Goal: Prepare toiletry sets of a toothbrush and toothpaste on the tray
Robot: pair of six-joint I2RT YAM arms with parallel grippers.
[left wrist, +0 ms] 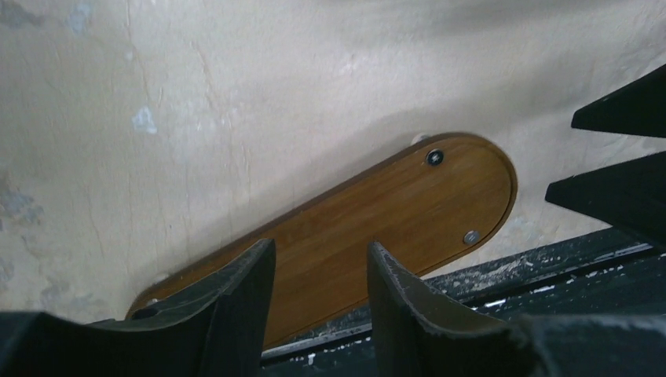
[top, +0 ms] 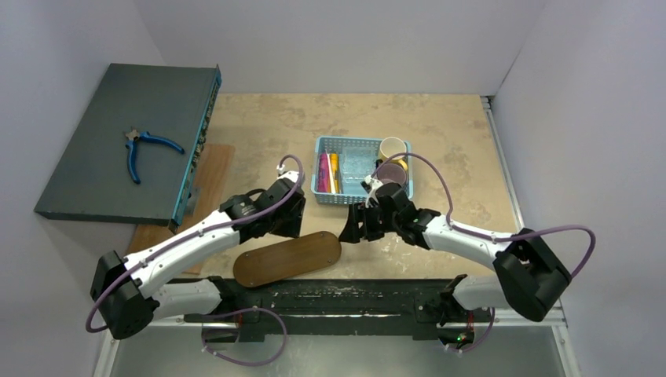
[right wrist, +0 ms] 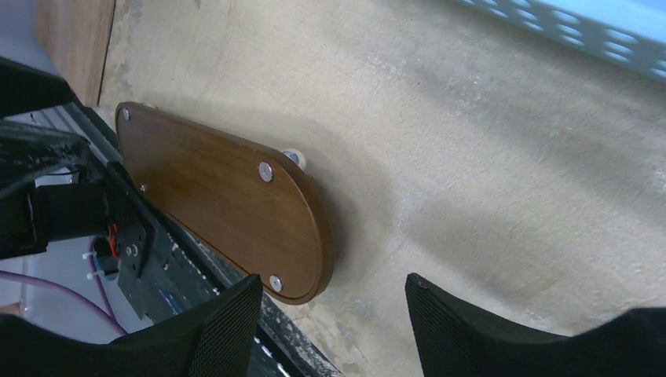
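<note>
A mottled beige tabletop [top: 448, 141] fills the floor of a pale, plain-walled booth, its surface scuffed and blotched with lighter patches. The tray [top: 287, 258] lies flat on it, slanted, its near long edge just beside the black rail [top: 330, 297] that carries the arm bases. Screw heads show on its brown face in both wrist views.

The left gripper [left wrist: 320, 251] hangs over the middle of the tray's far edge, jaws partly spread with nothing between them. The right gripper [right wrist: 331, 287] hangs just off the tray's right end, jaws spread wide and holding nothing.

Beyond the tray and to its right stands a blue basket [top: 345, 144]. In it the toothpaste lies as a pink tube [top: 323, 173] and a yellow tube [top: 334, 166] side by side. A cream cup [top: 393, 147] stands against the basket's far right side.

Beyond the tray to its left lies a lighter wooden board [top: 210, 169]. Farther left, a dark grey slab [top: 102, 157] carries blue-handled pliers [top: 145, 149].
</note>
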